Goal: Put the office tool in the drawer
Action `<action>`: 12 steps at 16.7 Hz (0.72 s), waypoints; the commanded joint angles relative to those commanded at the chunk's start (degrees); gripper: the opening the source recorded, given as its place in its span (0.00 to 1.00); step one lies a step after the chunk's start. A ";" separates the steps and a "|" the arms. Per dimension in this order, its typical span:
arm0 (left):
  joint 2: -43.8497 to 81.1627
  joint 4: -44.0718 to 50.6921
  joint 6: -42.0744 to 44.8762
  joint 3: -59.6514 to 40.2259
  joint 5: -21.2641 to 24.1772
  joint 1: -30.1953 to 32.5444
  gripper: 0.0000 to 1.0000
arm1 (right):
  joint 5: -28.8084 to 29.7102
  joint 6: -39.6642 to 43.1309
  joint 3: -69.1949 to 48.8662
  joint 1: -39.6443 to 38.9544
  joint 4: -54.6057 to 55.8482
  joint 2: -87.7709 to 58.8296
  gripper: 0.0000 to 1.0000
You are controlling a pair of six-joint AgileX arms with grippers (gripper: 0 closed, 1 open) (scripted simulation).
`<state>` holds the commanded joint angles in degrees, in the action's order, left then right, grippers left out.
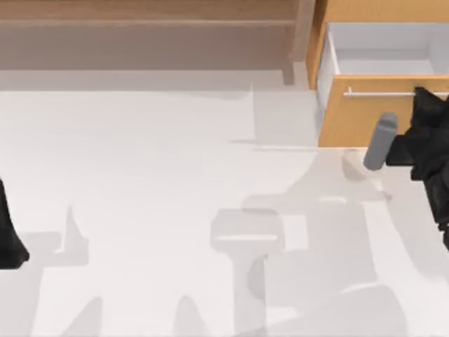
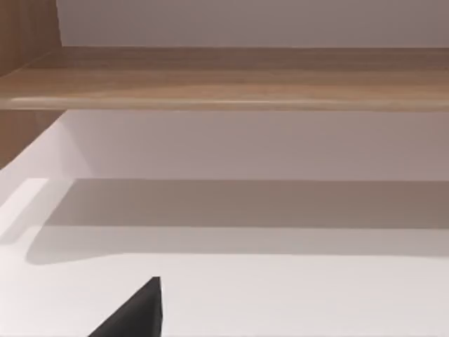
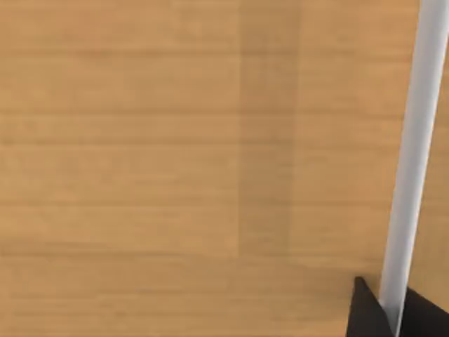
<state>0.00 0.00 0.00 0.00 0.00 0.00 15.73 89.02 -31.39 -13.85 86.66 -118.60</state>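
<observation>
Right gripper [image 1: 421, 95] at the drawer [image 1: 365, 119] handle [image 1: 382, 93]
Fingers pinch the thin, stiff, likely slippery bar beside the drawer's front.

Light tan wood-grain drawer front [image 3: 175, 154] spans the frame. Thin silver bar handle [image 3: 410, 161] runs top to bottom at right edge. Two black right gripper fingertips [image 3: 365, 312] flank the bar, lower right corner.
</observation>
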 joint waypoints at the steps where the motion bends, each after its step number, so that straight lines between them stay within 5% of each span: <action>1: 0.00 0.00 0.00 0.00 0.00 0.00 1.00 | -0.14 -0.01 -0.45 0.12 -0.32 -0.15 0.00; 12: 0.00 0.00 0.00 0.00 0.00 0.00 1.00 | -1.62 0.00 -9.77 1.68 -5.93 -3.90 0.00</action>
<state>0.00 0.00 0.00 0.00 0.00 0.00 14.11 89.02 -41.16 -12.17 80.74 -122.50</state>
